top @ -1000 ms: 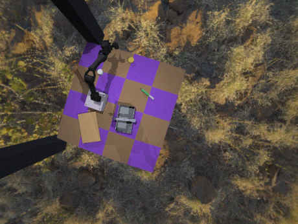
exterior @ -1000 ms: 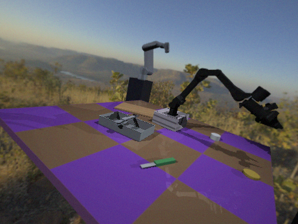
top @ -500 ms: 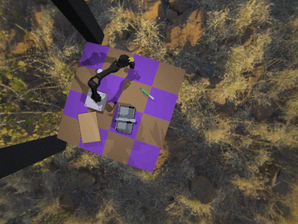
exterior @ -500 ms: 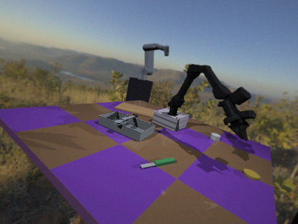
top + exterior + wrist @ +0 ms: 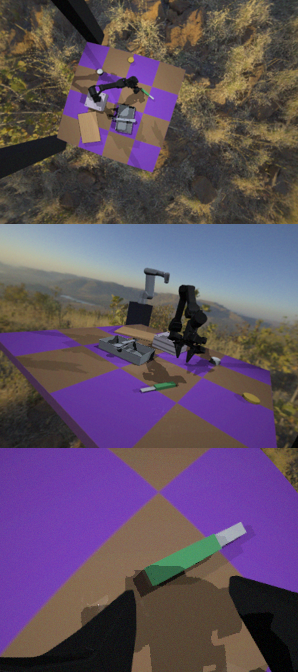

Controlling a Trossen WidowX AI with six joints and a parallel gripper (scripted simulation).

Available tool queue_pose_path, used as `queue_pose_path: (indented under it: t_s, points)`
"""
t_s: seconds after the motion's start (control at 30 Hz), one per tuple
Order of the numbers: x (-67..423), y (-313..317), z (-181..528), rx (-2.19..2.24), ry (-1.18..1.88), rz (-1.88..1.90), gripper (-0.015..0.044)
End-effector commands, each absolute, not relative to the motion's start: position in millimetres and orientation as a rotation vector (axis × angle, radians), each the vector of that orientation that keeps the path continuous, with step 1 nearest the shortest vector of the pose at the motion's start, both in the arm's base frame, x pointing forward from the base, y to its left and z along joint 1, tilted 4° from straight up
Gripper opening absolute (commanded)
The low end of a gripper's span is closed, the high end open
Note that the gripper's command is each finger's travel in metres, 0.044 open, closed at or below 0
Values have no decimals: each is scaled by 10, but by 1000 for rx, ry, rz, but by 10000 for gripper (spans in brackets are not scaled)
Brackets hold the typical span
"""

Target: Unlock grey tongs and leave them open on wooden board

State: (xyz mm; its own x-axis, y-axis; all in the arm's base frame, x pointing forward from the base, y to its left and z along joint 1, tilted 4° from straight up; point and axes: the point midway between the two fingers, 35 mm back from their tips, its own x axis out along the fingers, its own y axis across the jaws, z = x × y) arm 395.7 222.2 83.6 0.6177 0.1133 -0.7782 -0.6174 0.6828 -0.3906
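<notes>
The grey tongs lie across the grey roasting tin near the middle of the checkered table. The wooden board lies flat to the left of the tin in the overhead view. My gripper points down over a brown square beyond the tin, low above the table. It is open and empty. It is well apart from the tongs.
A green-handled tool lies just ahead of the fingers. A small white object and a yellow disc lie further off. The arm's grey base stands beside the board.
</notes>
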Motion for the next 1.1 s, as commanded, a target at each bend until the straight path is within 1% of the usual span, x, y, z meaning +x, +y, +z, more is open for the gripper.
queue_pose_path:
  t_s: [0.0,0.13,0.27,0.53,0.6,1.07]
  points:
    - [4022,1490,764,-684,914,293,260]
    - [3986,782,706,-663,1025,133,260]
    - [3825,94,661,-632,1141,-26,260]
    - [3167,-1088,608,-544,1384,-329,260]
    - [3096,-1169,606,-535,1405,-352,260]
    - [3049,-1269,613,-533,1406,-353,260]
